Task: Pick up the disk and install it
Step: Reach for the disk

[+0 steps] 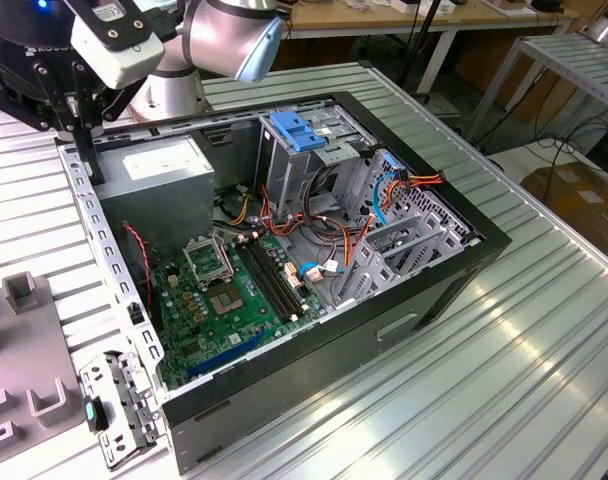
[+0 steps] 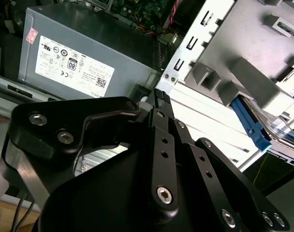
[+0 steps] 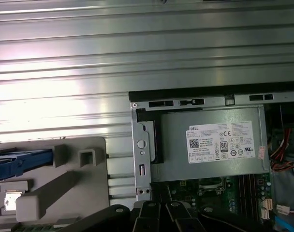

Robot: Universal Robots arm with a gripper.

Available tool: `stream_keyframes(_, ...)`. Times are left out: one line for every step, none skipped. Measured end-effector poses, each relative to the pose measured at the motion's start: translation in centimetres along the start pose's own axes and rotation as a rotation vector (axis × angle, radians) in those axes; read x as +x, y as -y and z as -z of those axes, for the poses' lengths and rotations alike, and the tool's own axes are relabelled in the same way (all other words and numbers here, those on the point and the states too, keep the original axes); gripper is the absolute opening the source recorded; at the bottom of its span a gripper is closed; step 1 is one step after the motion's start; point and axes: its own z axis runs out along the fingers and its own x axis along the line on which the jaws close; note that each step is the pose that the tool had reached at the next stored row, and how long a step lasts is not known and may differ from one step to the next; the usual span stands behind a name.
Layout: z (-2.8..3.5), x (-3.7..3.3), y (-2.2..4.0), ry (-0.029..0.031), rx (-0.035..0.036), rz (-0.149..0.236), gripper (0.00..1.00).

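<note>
My gripper point(image 2: 158, 96) jaws look pressed together, empty. The disk point(image 3: 21, 163) seems stiff but fragile; I would grasp its blue rails.

Silver arm point(image 1: 219, 30) w/ pale-blue joint cap point(image 1: 262, 48), black pincer point(image 2: 159, 99), silver hex screws point(image 2: 164, 194).

Bright, even overhead light fills the exterior view; the ribbed counter point(image 1: 544, 330) shines softly and the computer case point(image 1: 314, 385) holds deep shade. In the first wrist view white glare bleaches part of the counter point(image 3: 65, 96). In the second wrist view the black claw point(image 2: 154, 99) looks dark, screws glinting.
</note>
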Motion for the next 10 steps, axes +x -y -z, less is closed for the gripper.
stream_keyframes(0.0,0.14,0.0,0.0001,-0.0001,0.0,0.11)
stream_keyframes(0.0,0.28,0.0,0.0001,-0.0001,0.0,0.11)
stream_keyframes(0.01,0.45,0.0,0.0001,-0.0001,0.0,0.11)
stream_keyframes(0.01,0.57,0.0,0.0001,0.0,0.0,0.11)
stream_keyframes(0.02,0.72,0.0,0.0001,0.0,0.0,0.11)
stream_keyframes(0.02,0.86,0.0,0.0001,0.0,0.0,0.11)
stream_keyframes(0.02,0.99,0.0,0.0001,-0.0001,0.0,0.11)
stream_keyframes(0.03,1.14,0.01,0.0,0.0,0.0,0.11)
stream_keyframes(0.03,1.4,0.01,0.0001,-0.0001,0.0,0.11)
stream_keyframes(0.04,1.69,0.01,0.0001,0.0,0.0,0.11)
